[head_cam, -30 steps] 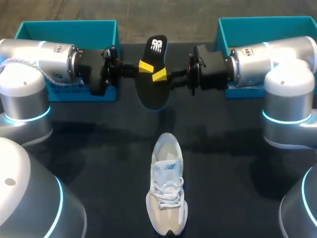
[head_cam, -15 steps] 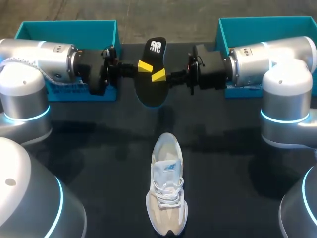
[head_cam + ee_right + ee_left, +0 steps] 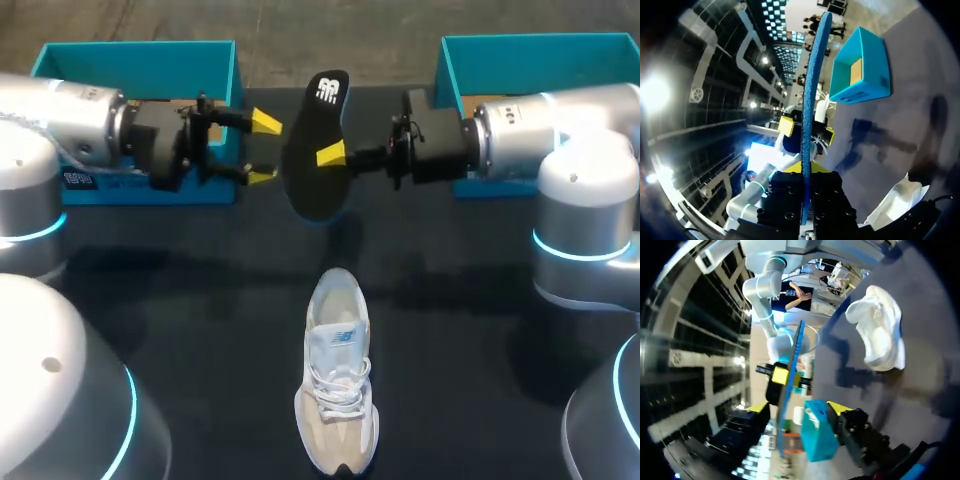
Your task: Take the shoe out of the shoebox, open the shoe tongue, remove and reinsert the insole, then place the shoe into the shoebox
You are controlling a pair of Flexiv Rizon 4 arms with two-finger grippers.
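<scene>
The black insole (image 3: 313, 150) is held roughly flat above the table's far middle, with my right gripper (image 3: 332, 155) shut on its right edge. My left gripper (image 3: 264, 149) stands open just left of the insole, not touching it. The white shoe (image 3: 338, 385) lies on the dark table near the front, toe toward me. In the left wrist view the insole (image 3: 790, 385) shows edge-on ahead of my open left gripper (image 3: 799, 409), and the shoe (image 3: 877, 332) lies beyond. In the right wrist view my right gripper (image 3: 805, 171) clamps the insole (image 3: 812, 75).
A teal shoebox (image 3: 140, 60) stands at the back left behind my left arm. A second teal shoebox (image 3: 530, 50) stands at the back right behind my right arm. Bare dark table lies on both sides of the shoe.
My left gripper has let go of the insole, opened wide and drawn back to the left. The insole is now held by the right gripper alone, shifted slightly right.
</scene>
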